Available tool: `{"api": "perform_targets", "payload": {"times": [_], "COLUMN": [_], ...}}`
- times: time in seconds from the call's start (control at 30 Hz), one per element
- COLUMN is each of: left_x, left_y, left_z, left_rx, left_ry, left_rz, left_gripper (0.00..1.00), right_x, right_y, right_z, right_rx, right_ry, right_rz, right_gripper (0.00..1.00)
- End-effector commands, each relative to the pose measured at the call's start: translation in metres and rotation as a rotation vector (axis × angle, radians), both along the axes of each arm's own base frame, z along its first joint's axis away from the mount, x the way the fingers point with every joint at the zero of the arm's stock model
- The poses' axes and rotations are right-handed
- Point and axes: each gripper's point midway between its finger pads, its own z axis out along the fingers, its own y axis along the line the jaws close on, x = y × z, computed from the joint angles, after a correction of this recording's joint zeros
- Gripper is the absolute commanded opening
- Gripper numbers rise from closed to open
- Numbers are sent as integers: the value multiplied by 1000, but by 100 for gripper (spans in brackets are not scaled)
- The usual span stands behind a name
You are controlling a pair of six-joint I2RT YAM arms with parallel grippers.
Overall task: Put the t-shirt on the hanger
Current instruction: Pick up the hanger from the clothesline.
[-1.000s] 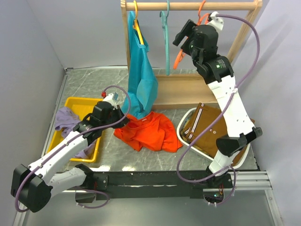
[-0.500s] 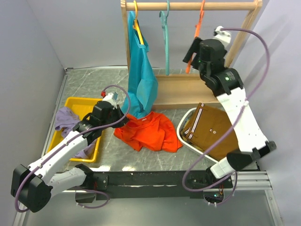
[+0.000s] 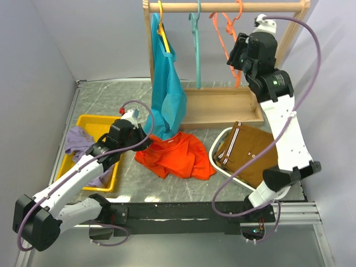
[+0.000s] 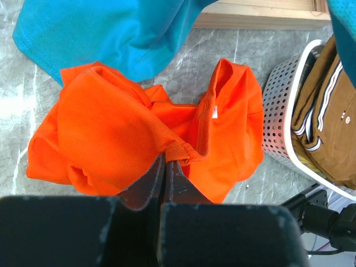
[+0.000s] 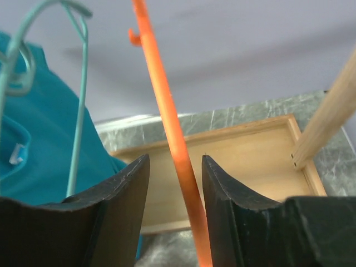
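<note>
The orange-red t-shirt (image 3: 177, 157) lies crumpled on the table below the rack. My left gripper (image 3: 146, 141) is shut on its collar edge; in the left wrist view the jaws (image 4: 165, 159) pinch the ribbed collar of the t-shirt (image 4: 105, 122). The thin orange hanger (image 3: 218, 30) hangs by its hook from the wooden rail (image 3: 178, 7). My right gripper (image 3: 234, 55) is up beside it. In the right wrist view the jaws (image 5: 175, 162) stand open with the hanger's bar (image 5: 167, 111) running between them, a gap on each side.
A teal t-shirt (image 3: 168, 94) hangs on a yellow hanger at the rail's left, with an empty teal hanger (image 3: 197, 44) beside it. A yellow tray (image 3: 93, 123) holds lilac cloth (image 3: 78, 142). A white basket (image 3: 221, 166) holds brown clothing (image 3: 250, 150). The rack's wooden base (image 3: 222, 105) is behind.
My right gripper has moved right along the rail, and the orange hanger has swung with it and turned broadside. The left arm and the t-shirt have not moved.
</note>
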Motion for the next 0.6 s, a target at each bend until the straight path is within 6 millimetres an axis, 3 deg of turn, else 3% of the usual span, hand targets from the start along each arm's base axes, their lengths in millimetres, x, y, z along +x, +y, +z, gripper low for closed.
{"api": "perform_targets", "payload": {"times": [0.0, 0.3, 0.57], "left_x": [5, 6, 6], "left_y": [-1, -5, -5], "left_z": [30, 28, 29], "left_rx": [-24, -30, -31], "left_ry": [-90, -85, -90], "left_rz": [1, -16, -16], "left_gripper": [1, 1, 1], "right_x": [8, 7, 3], "right_y": [12, 9, -5], "right_z": [3, -21, -18], "right_rx": [-73, -49, -72], "right_ry": [11, 44, 41], "right_rz": [140, 127, 63], "right_gripper": [50, 50, 43]}}
